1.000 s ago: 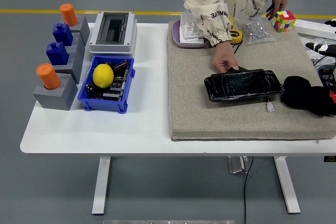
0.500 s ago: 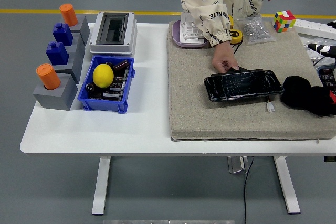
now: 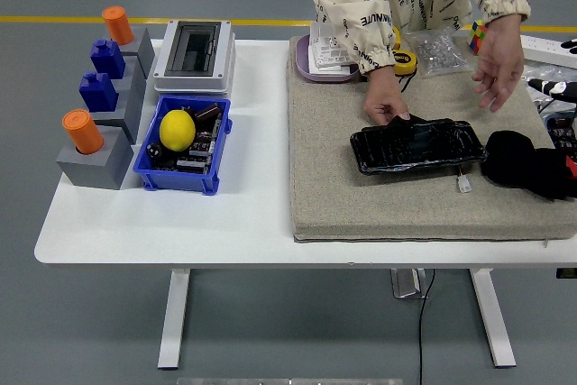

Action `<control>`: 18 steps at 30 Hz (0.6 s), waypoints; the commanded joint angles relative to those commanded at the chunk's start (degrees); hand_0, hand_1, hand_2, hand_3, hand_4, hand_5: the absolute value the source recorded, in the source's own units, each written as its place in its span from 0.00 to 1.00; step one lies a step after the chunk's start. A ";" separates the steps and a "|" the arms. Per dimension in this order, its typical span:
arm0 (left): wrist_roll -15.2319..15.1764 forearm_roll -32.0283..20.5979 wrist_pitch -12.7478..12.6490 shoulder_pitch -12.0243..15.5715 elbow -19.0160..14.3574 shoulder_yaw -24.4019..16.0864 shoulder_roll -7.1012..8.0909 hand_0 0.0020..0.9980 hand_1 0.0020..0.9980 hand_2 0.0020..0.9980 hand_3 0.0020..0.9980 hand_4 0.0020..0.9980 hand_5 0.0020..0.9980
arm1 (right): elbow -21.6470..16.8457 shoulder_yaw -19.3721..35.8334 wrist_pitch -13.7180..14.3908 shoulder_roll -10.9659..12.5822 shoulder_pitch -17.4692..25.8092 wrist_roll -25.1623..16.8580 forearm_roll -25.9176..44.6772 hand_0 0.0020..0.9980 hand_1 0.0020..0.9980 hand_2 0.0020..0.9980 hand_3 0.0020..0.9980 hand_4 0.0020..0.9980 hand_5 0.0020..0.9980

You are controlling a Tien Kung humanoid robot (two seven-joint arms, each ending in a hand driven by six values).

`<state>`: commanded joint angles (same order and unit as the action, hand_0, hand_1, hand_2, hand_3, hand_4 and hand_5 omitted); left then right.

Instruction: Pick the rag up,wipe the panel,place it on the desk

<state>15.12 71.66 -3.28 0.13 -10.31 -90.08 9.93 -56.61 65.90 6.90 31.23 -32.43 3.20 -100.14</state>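
Setting: white table [image 3: 252, 223] on a grey floor, with a grey felt mat [image 3: 379, 191] covering its right half.
Writing: "DENMINUTE" repeated across the person's cream sleeve [image 3: 356, 15].
Panel: glossy black panel [image 3: 416, 145] lay flat on the mat, long axis left–right, slightly tilted.
Rag: black rag [image 3: 510, 157] bunched just beside the panel's right end, clear of the right hand.
Right hand: black, at the right edge [image 3: 552, 174] — raised above the table; grip could not be told.
Person: one hand [image 3: 388, 105] touched the panel's far-left corner; the other [image 3: 499, 69] hovered open above the mat.
Left side: blue bin [image 3: 183, 146] held a yellow lemon [image 3: 178, 130].
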 joint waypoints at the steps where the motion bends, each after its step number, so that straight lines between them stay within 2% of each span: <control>1: 0.01 0.04 0.01 -0.01 0.00 0.01 0.02 0.65 0.70 0.75 0.57 0.60 0.48 | 0.00 -0.01 0.01 -0.02 -0.01 -0.01 0.00 0.75 0.73 0.81 0.79 1.00 0.53; 18: -0.02 0.15 0.02 -0.14 0.00 -0.27 -0.09 0.65 0.70 0.75 0.57 0.60 0.48 | -0.14 0.44 0.07 0.31 -0.16 0.14 -0.65 0.75 0.73 0.81 0.79 1.00 0.52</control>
<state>15.09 71.81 -3.26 -0.01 -10.31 -90.35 9.85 -56.75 66.34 6.97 31.54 -32.59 3.34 -100.79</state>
